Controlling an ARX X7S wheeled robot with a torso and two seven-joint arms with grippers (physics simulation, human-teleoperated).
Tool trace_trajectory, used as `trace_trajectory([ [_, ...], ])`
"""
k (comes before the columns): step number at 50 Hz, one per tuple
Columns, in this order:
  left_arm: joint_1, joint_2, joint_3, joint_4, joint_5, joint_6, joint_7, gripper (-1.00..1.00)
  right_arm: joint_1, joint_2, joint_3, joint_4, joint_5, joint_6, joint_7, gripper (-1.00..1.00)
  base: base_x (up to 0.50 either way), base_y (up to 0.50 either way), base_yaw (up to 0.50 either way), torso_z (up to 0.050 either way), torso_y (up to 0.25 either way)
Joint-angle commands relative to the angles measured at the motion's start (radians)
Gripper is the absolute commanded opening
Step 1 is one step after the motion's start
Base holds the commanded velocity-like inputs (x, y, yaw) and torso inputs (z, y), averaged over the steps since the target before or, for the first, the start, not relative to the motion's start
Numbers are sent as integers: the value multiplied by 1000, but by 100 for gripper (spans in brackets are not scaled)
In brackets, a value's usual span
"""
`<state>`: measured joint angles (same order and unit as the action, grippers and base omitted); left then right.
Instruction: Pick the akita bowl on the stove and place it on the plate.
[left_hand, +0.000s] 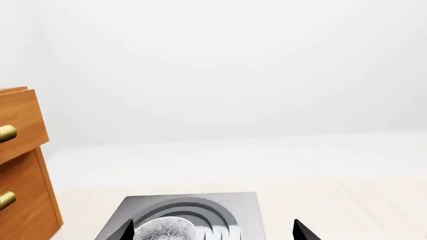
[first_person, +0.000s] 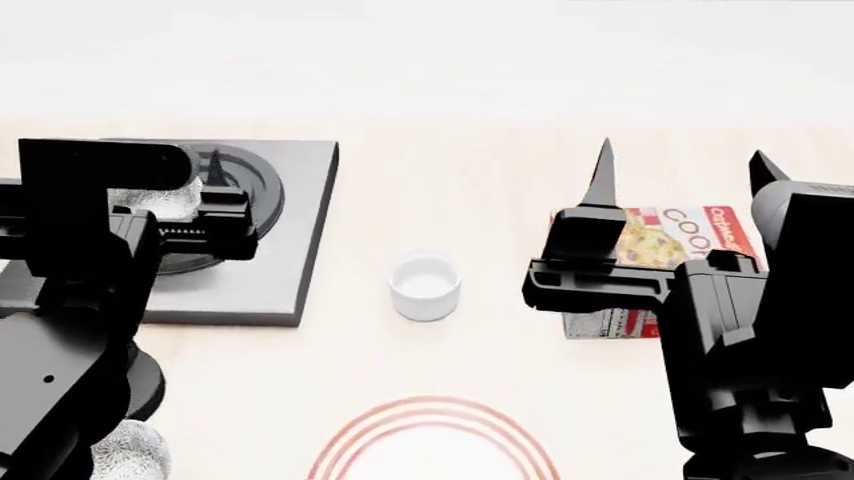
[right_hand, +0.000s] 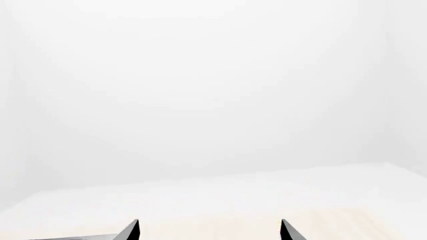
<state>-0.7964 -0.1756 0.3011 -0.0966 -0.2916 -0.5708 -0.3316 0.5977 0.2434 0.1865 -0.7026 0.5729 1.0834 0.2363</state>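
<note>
The akita bowl (first_person: 150, 198), speckled white-grey, sits on the burner rings of the dark grey stove (first_person: 287, 250), mostly hidden by my left arm in the head view. In the left wrist view the akita bowl (left_hand: 170, 231) lies on the stove (left_hand: 237, 210) between the fingers of my open left gripper (left_hand: 213, 232), close to one finger (left_hand: 123, 232). The plate (first_person: 430, 408), white with red rings, is at the near table edge, partly cut off. My right gripper (first_person: 683, 172) hangs open and empty over the table's right side; it also shows as the right gripper (right_hand: 210, 231).
A small plain white cup (first_person: 424, 285) stands between stove and plate. A second speckled bowl (first_person: 127, 450) peeks out under my left arm at the near left. A colourful box (first_person: 667, 240) lies under the right arm. A wooden drawer cabinet (left_hand: 20, 165) stands beside the stove.
</note>
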Motion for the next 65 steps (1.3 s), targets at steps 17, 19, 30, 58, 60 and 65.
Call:
trace_trajectory([
  [17,0,-9,10,3,-11,1,-9,100,-7,9,-3,8,12,-20,8,100,342,10,0,0,1],
  [19,0,-9,11,-8,-10,11,-8,100,-12,10,-4,9,11,-26,6,100,385,0,0,0,0],
  [30,0,-13,15,1,-16,6,-12,100,-11,12,-7,12,16,-30,11,100,400,0,0,0,0],
  [58,-526,31,121,-367,44,5,137,100,-12,18,-8,16,31,-36,27,100,112,0,0,0,0],
  [60,-577,59,119,-466,46,29,141,100,-13,19,-8,17,31,-39,26,100,0,0,0,0,0],
  [65,-650,124,117,-703,58,81,121,100,-16,21,-10,21,31,-48,24,100,0,0,0,0,0],
])
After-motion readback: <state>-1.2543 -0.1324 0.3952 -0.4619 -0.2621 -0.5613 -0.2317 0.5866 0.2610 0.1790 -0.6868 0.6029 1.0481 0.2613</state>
